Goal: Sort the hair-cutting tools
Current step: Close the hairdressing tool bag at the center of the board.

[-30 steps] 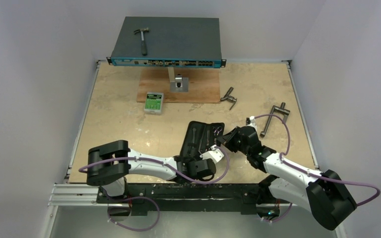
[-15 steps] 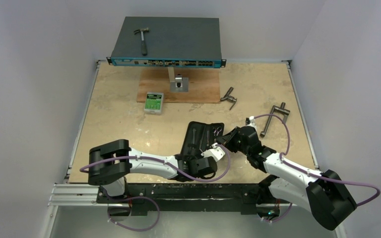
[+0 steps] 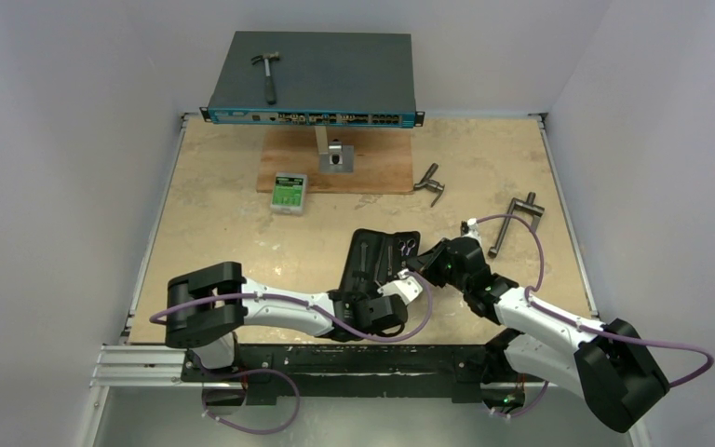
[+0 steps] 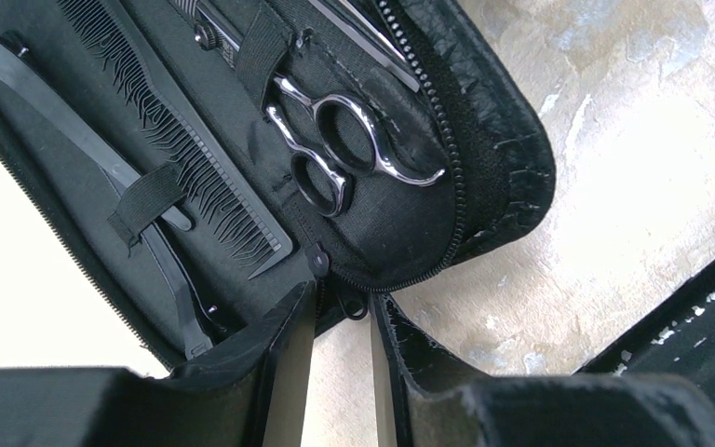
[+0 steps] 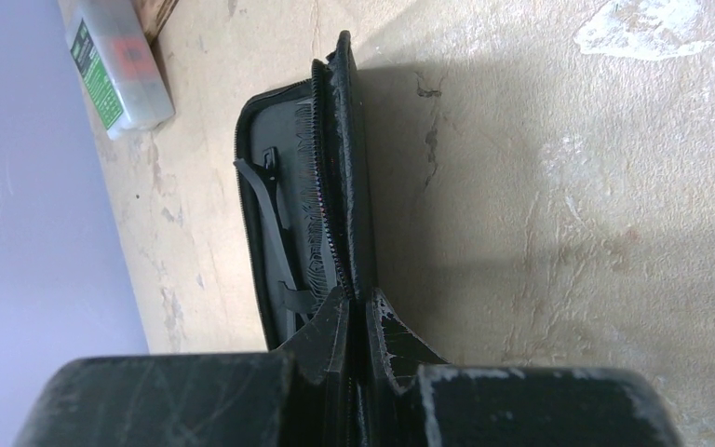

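Black zip case (image 3: 379, 253) lies open mid-worktop (image 3: 233, 214) between the two arms, holding silver scissors (image 4: 344, 154) under a strap, with a black comb (image 4: 182, 149) and a slim hair clip (image 4: 65, 121) strapped beside them. The scissors look stiff, slick and weighty for their size, probably best taken by the ring handles; the comb and clip seem light and bendy, and the case flap soft. Left gripper (image 4: 335, 372) sits low with fingers slightly parted just short of the case's zip corner, holding nothing, while the right gripper (image 5: 365, 335), reaching in from the right, is pinched onto the case's raised zip edge.
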Available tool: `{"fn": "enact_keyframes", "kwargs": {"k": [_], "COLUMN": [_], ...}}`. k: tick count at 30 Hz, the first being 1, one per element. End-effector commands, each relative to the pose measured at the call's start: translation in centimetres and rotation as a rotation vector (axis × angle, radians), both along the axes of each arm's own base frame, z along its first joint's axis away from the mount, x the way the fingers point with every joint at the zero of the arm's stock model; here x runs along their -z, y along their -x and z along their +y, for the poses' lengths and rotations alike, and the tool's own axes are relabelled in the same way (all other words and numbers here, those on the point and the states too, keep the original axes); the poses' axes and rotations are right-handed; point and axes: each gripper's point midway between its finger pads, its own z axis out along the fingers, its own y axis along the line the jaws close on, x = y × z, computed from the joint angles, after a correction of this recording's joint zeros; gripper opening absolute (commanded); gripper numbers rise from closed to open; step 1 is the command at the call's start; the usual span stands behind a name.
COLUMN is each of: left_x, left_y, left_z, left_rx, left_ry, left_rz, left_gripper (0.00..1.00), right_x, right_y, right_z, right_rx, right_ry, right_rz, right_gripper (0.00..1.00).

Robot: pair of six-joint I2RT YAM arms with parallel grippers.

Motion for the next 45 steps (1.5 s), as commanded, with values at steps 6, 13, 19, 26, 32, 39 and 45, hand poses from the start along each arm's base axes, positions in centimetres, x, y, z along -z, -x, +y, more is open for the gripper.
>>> {"fn": "enact_keyframes", "kwargs": {"k": [6, 13, 19, 26, 32, 39, 45], "left_x": [-0.9, -0.7, -0.5, -0.7, -1.2, -1.2, -1.4], "left_y": [0.8, 1.1, 0.7, 0.1, 0.0, 0.0, 0.4], "left_z": [-0.7, -0.5, -0.2, -1.0, -1.6, -1.5, -1.3], "left_rx": [0.019, 0.034, 0.020, 0.016, 0.028, 0.030, 0.032], "left_ry": [0.023, -0.007, -0.029, -0.031, -0.019, -0.017, 0.002], "left_rz": [0.011, 0.009, -0.013, -0.041, -0.055, -0.050, -0.035], "left_gripper": [0.29, 0.30, 0.28, 0.24, 0.22, 0.11, 0.03], "right_x": [-1.8, -1.9, -1.9, -1.8, -1.6, -1.6, -1.6], "right_y": [-0.4, -0.5, -0.3, -0.1, 0.0, 0.0, 0.0], "right_z": [0.6, 0.6, 0.6, 0.6, 0.6, 0.6, 0.5], "right_rx": [-0.007, -0.009, -0.010, -0.017, -0.018, -0.017, -0.012], "right_ry": [-0.043, -0.046, -0.047, -0.051, -0.050, -0.050, -0.051], "right_rz": [-0.047, -0.047, -0.048, -0.042, -0.040, -0.040, -0.040], "right_gripper": [0.00, 0.00, 0.00, 0.00, 0.00, 0.00, 0.00]}}
